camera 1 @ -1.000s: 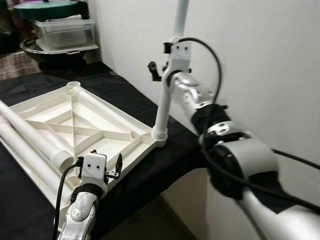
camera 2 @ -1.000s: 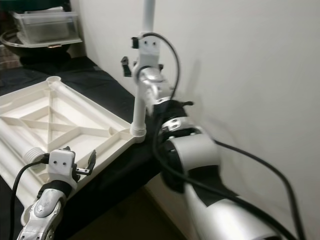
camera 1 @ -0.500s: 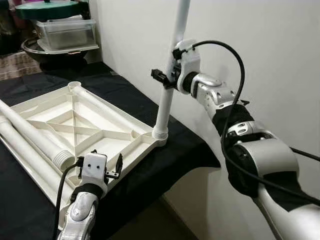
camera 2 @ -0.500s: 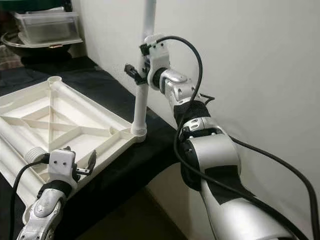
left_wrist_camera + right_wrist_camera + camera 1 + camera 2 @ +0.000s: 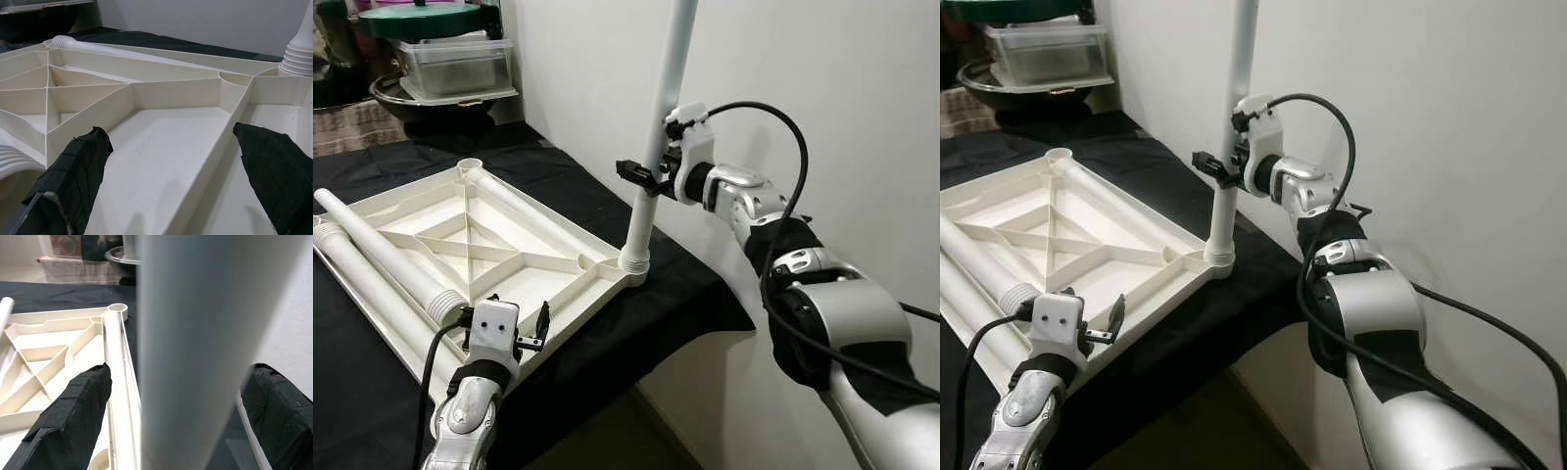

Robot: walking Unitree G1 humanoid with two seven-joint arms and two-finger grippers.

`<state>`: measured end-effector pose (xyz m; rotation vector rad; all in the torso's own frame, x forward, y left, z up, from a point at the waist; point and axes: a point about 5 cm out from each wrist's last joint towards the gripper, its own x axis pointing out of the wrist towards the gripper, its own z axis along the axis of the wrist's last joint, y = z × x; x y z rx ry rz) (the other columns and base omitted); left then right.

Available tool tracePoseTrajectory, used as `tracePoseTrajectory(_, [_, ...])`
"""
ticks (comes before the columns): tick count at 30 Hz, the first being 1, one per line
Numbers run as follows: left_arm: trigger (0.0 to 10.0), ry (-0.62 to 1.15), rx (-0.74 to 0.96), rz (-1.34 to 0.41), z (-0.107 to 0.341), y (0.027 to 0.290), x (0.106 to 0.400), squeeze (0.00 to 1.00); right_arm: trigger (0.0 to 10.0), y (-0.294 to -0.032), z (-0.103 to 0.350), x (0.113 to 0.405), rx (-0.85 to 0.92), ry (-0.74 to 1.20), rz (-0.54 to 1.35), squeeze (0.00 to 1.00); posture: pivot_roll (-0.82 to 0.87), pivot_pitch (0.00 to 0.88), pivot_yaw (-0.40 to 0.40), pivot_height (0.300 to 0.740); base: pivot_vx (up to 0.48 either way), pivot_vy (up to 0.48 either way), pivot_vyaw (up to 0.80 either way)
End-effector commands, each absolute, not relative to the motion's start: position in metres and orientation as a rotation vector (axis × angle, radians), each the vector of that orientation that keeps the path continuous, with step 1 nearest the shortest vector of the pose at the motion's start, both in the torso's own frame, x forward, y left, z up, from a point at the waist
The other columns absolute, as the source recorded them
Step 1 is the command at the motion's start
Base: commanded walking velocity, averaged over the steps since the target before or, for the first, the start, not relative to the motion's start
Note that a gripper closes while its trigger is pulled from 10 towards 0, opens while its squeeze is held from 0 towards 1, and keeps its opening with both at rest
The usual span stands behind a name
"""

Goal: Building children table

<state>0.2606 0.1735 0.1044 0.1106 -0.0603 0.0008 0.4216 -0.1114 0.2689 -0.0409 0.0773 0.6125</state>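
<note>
The white children's table top lies upside down on black cloth. One white leg stands upright in its near right corner socket. My right gripper is around this leg halfway up, open, with a black finger on each side and a small gap showing. My left gripper hovers open over the top's near edge, its fingers spread above a ribbed cell. Two loose legs lie along the left side, and another leg lies along the right edge.
The black cloth ends at the table's near edge just past the standing leg. A white wall stands close on the right. A clear plastic box and a dark bowl with a green lid sit at the back left.
My right forearm has swung out to the right of the standing leg and the gripper sits slightly lower on it. The camera shifted a little. The left gripper has not moved.
</note>
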Motion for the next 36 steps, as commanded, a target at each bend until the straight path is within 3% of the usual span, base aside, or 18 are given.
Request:
tracePoseTrajectory(1, [10.0, -0.026, 0.118, -0.003, 0.098, 0.174, 0.257, 0.0, 10.0, -0.116, 0.264, 0.421, -0.05, 0.087, 0.606, 0.0, 0.05, 0.0, -0.115, 0.74, 0.0, 0.0, 0.0])
tracePoseTrajectory(2, [10.0, -0.026, 0.119, -0.003, 0.098, 0.174, 0.257, 0.0, 5.0, -0.116, 0.263, 0.421, -0.047, 0.089, 0.613, 0.0, 0.05, 0.0, -0.115, 0.74, 0.0, 0.0, 0.0])
tracePoseTrajectory(3, [10.0, -0.026, 0.119, -0.003, 0.098, 0.174, 0.257, 0.0, 5.0, -0.116, 0.263, 0.421, -0.047, 0.089, 0.613, 0.0, 0.05, 0.0, -0.115, 0.74, 0.0, 0.0, 0.0])
tracePoseTrajectory(4, [10.0, -0.025, 0.121, -0.004, 0.098, 0.175, 0.257, 0.0, 1.9, -0.117, 0.259, 0.421, -0.047, 0.094, 0.618, 0.0, 0.06, 0.0, -0.113, 0.74, 0.0, 0.0, 0.0])
tracePoseTrajectory(5, [10.0, -0.025, 0.121, -0.004, 0.098, 0.175, 0.257, 0.0, 1.9, -0.117, 0.259, 0.421, -0.047, 0.094, 0.618, 0.0, 0.06, 0.0, -0.113, 0.74, 0.0, 0.0, 0.0])
tracePoseTrajectory(6, [10.0, -0.025, 0.122, -0.004, 0.099, 0.175, 0.257, 0.0, 0.0, -0.118, 0.257, 0.42, -0.05, 0.094, 0.619, 0.0, 0.06, 0.0, -0.113, 0.74, 0.0, 0.0, 0.0])
tracePoseTrajectory(14, [10.0, -0.026, 0.124, -0.005, 0.099, 0.176, 0.256, 0.0, 0.0, -0.122, 0.252, 0.421, -0.013, 0.097, 0.57, 0.0, 0.06, 0.0, -0.114, 0.74, 0.0, 0.0, 0.0])
tracePoseTrajectory(23, [10.0, -0.02, 0.12, -0.003, 0.098, 0.175, 0.254, 0.0, 0.0, -0.123, 0.231, 0.426, 0.097, 0.168, 0.16, 0.0, 0.06, 0.0, -0.11, 0.74, 0.0, 0.0, 0.0])
tracePoseTrajectory(25, [10.0, -0.02, 0.119, -0.009, 0.098, 0.173, 0.255, 0.0, 0.0, -0.116, 0.227, 0.425, 0.137, 0.183, 0.102, 0.0, 0.05, 0.0, -0.108, 0.74, 0.0, 0.0, 0.0])
tracePoseTrajectory(28, [10.0, -0.025, 0.12, -0.017, 0.1, 0.172, 0.258, 0.0, 0.0, -0.077, 0.22, 0.419, 0.19, 0.226, 0.025, 0.0, 0.05, 0.0, -0.108, 0.74, 0.0, 0.0, 0.0])
tracePoseTrajectory(29, [10.0, -0.025, 0.12, -0.017, 0.1, 0.172, 0.258, 0.0, 0.0, -0.077, 0.22, 0.419, 0.19, 0.226, 0.025, 0.0, 0.05, 0.0, -0.108, 0.74, 0.0, 0.0, 0.0])
tracePoseTrajectory(33, [10.0, -0.03, 0.122, -0.015, 0.101, 0.172, 0.261, 0.0, 0.0, -0.029, 0.223, 0.409, 0.186, 0.248, 0.115, 0.0, 0.06, 0.0, -0.12, 0.74, 0.0, 0.0, 0.0])
tracePoseTrajectory(34, [10.0, -0.03, 0.122, -0.015, 0.101, 0.172, 0.261, 0.0, 0.0, -0.029, 0.223, 0.409, 0.186, 0.248, 0.115, 0.0, 0.06, 0.0, -0.12, 0.74, 0.0, 0.0, 0.0])
tracePoseTrajectory(35, [10.0, -0.031, 0.12, -0.013, 0.101, 0.171, 0.261, 0.0, 10.0, -0.022, 0.226, 0.408, 0.186, 0.241, 0.139, 0.0, 0.06, 0.0, -0.126, 0.74, 0.0, 0.0, 0.0])
tracePoseTrajectory(36, [10.0, -0.031, 0.12, -0.013, 0.101, 0.171, 0.261, 0.0, 10.0, -0.022, 0.226, 0.408, 0.186, 0.241, 0.139, 0.0, 0.06, 0.0, -0.126, 0.74, 0.0, 0.0, 0.0])
